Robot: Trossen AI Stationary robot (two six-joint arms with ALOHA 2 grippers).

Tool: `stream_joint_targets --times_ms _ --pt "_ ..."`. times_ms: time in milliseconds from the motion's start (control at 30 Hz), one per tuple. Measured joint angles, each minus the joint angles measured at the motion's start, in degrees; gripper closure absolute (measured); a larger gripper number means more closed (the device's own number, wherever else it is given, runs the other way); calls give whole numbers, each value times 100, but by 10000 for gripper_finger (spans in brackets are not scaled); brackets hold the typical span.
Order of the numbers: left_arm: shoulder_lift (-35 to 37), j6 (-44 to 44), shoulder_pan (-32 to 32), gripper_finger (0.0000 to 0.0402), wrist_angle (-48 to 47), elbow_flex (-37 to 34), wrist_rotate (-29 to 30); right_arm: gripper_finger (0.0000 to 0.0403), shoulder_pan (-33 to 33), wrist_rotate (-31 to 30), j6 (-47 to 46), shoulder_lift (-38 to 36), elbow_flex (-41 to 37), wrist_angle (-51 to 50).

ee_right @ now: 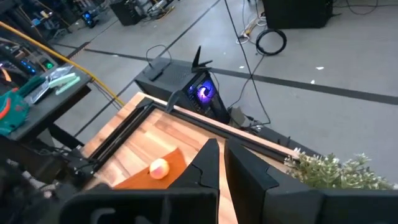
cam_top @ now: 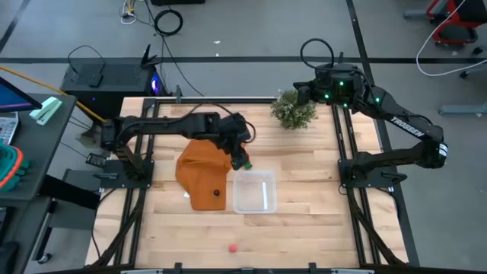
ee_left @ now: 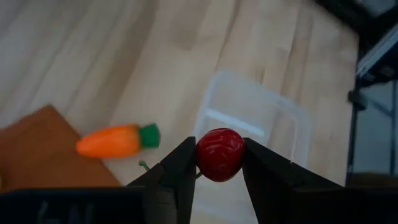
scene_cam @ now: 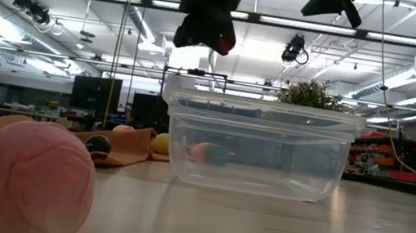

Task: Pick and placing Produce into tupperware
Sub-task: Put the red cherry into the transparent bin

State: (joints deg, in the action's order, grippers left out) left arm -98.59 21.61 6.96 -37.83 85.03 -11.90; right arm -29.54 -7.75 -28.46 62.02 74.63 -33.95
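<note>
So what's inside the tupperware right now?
From above, the tupperware looks empty. The low view shows a reddish and dark shape through its clear wall, but whether that is inside or behind cannot be told. The left gripper holds a red fruit above the table.

Both arms are dark, near black, built of rounded links joined by bulkier cylindrical joints. The right arm (cam_top: 396, 125) carries white "TROSSEN" lettering along its long link and small green lights glowing on the housing near its wrist. A black cable loops above that wrist. The left arm (cam_top: 167, 125) is the same matte black, with a chunky wrist block. The fingers (ee_left: 177, 177) are flat, dark, wedge-shaped blades, tapering toward their tips, with smooth inner faces.
</note>
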Motion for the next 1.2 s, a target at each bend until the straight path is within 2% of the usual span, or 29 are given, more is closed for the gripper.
stream_joint_targets --times_ms 300,433,700,1000,1200 --pt "-1354 -1145 -497 268 -1238 1916 -1 401 0 0 113 -35 0 -12" --pt "-1841 -1464 -538 274 -1918 2481 114 401 2 0 120 -67 0 -81" --pt "-2324 -1524 -599 266 -2701 2553 288 401 2 8 117 -233 2 -330" --pt "-2341 -1330 -927 275 -2683 2551 275 401 2 -2 120 -275 4 -378" --pt "-2334 -1306 -914 266 -2542 2187 327 401 2 -6 118 -273 4 -378"
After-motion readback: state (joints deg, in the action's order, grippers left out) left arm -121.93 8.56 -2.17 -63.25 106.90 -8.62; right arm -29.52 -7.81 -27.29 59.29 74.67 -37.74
